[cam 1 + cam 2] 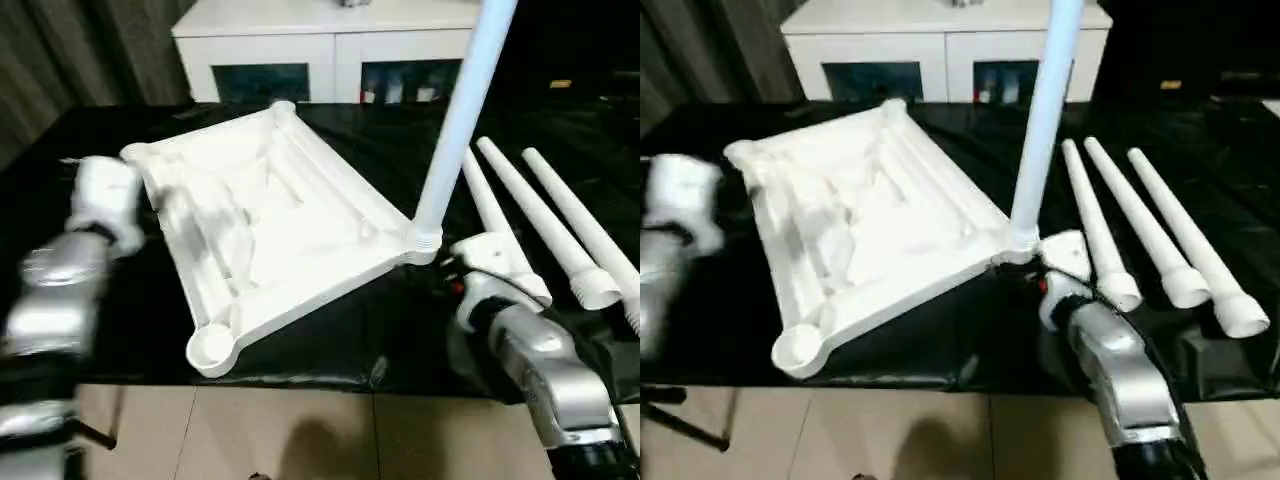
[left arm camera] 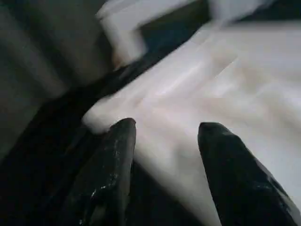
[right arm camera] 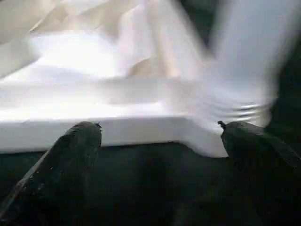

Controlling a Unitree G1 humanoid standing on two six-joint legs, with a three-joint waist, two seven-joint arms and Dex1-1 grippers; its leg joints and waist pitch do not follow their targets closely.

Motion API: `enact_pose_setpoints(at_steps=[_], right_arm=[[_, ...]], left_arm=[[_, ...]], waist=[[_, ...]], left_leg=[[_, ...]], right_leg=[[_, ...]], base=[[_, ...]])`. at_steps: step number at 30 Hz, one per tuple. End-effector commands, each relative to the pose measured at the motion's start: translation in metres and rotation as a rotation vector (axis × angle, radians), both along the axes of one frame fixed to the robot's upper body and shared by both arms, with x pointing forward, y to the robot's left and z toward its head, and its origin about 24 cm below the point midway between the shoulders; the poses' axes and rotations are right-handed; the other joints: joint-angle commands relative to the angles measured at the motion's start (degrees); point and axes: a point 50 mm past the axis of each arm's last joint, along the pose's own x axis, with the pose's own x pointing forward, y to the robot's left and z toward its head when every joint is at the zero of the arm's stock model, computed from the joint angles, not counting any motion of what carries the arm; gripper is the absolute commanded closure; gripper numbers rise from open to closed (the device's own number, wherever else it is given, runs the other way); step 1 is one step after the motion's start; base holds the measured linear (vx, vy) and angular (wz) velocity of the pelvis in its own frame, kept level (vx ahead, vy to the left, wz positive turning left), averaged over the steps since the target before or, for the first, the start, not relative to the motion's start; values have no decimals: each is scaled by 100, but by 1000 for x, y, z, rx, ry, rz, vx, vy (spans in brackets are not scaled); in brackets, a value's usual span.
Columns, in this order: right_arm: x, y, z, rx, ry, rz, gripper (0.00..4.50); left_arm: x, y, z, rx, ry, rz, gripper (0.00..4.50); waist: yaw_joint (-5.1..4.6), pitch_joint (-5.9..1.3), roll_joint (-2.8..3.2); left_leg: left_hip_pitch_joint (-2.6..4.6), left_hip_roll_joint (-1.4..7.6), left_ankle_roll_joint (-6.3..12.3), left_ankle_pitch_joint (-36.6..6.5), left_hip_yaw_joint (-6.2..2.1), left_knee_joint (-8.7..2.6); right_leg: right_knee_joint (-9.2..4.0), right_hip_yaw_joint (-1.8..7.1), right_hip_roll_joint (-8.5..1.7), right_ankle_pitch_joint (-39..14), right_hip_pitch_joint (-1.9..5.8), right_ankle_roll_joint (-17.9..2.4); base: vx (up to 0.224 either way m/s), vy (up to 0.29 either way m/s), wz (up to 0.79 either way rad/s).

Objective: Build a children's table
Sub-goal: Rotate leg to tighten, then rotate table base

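Silver forearms frame the scene: the right gripper (image 3: 160,136) is spread wide before the corner socket, the left gripper (image 2: 164,136) parted, holding nothing, at the tabletop's (image 1: 270,230) rim. White moulded plastic, ribbed underside up, it lies on the glossy black-covered work table (image 1: 400,320), one tapered leg (image 1: 462,115) upright in its corner. Three loose legs (image 1: 1150,225) lie alongside; a white cabinet (image 1: 320,40) stands behind.

one white tabletop (image 1: 270,220) lies underside up on the one black table (image 1: 390,330). four white legs in all: one leg (image 1: 455,130) stands upright in the tabletop's right corner socket, three loose legs (image 1: 1150,235) lie side by side to its right. one white cabinet (image 1: 330,40) stands at the far side, with two dark glass doors.
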Motion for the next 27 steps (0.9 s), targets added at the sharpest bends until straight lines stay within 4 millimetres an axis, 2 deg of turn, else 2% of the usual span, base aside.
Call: enact_pose_setpoints(at_steps=[1, 3, 5, 7, 9, 13, 19, 21, 23, 27], right_arm=[[0, 9, -9, -50, 51, 32, 0], [2, 13, -18, -91, 88, 8, 0], [4, 16, -22, -102, 109, -1, 0], [6, 18, -22, -102, 111, 2, 0], [11, 23, -23, -107, 116, 1, 0], [22, 32, -25, -119, 108, -12, 0], [35, 44, -28, -123, 101, -10, 0], [39, 49, -29, -116, 103, -6, 0], [41, 51, -29, -111, 104, -2, 0], [46, 59, -27, -106, 88, 22, 0]], left_arm=[[-8, 14, -10, 34, 87, 96, 210], [-17, 17, -21, 42, 192, 115, 210], [-23, 9, -31, 20, 272, 79, 210], [-26, 2, -38, 9, 322, 35, 210], [-30, -9, -49, -7, 390, -35, 210], [-36, -32, -63, -41, 481, -167, 210], [-45, -62, -68, -81, 541, -365, 210], [-50, -73, -68, -98, 558, -436, 210], [-52, -78, -68, -106, 567, -477, 210], [-50, -95, -68, -103, 542, -529, 210]], waist=[[8, -323, 3], [18, -320, -19], [44, -318, -9], [82, -334, -9], [94, -330, -2], [71, -326, -12], [40, -332, -21], [42, -318, -12], [39, -307, -17], [24, -312, -19]], left_leg=[[200, 230, 30, -1302, -84, -483], [220, 233, -97, -1427, -78, -494], [198, 228, -185, -1391, -83, -506], [237, 232, -224, -1431, -71, -493], [200, 224, -250, -1376, -86, -506], [179, 208, -280, -1421, -84, -502], [160, 208, -236, -1393, -89, -492], [178, 210, -242, -1525, -83, -497], [192, 214, -266, -1675, -80, -504], [181, 212, -288, -1674, -87, -511]], right_leg=[[-299, 136, -200, -602, 193, -1192], [-312, 155, -199, -708, 167, -1168], [-300, 160, -205, -686, 162, -1175], [-308, 176, -207, -615, 138, -1155], [-286, 168, -207, -459, 166, -1135], [-285, 168, -221, -511, 175, -1179], [-281, 167, -221, -516, 198, -1232], [-289, 164, -210, -707, 174, -1247], [-310, 173, -209, -907, 160, -1216], [-306, 172, -206, -909, 171, -1162]], base=[[0, 0, 0], [0, 0, 0], [0, 0, 0], [0, 0, 0], [0, 0, 0], [0, 0, 0], [0, 0, 0], [0, 0, 0], [0, 0, 0], [0, 0, 0]])
